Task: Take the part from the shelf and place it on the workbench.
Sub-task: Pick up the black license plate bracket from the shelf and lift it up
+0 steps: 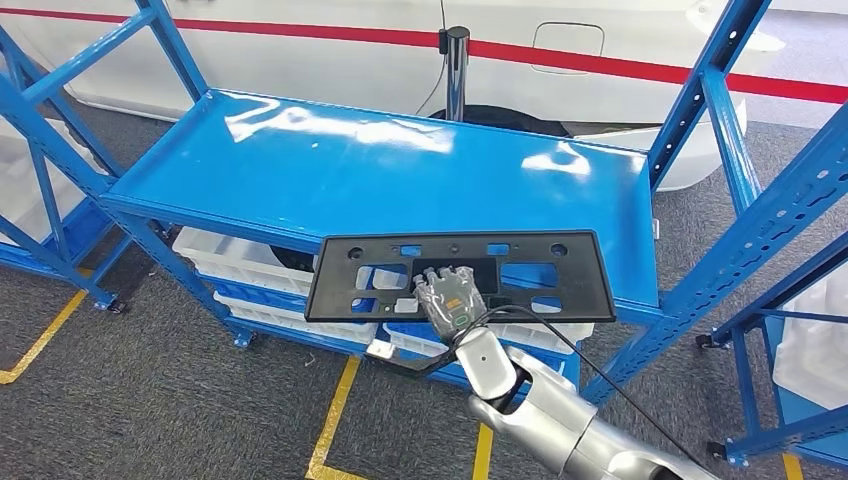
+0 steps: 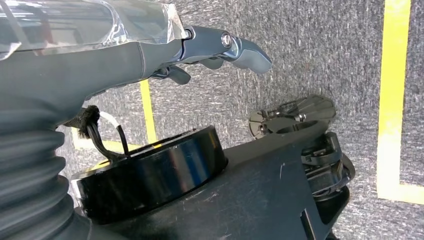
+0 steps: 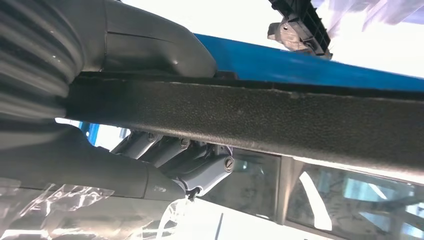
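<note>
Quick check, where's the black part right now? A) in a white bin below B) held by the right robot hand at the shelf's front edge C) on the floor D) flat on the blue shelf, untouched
B: the right robot hand grips the black part at the blue shelf's front edge, its near side overhanging.

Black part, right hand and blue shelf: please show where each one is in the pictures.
black part (image 1: 340, 285): head view, on its left end.
right hand (image 1: 452, 297): head view, on the back of the hand.
blue shelf (image 1: 330, 165): head view, on its bare top surface.
</note>
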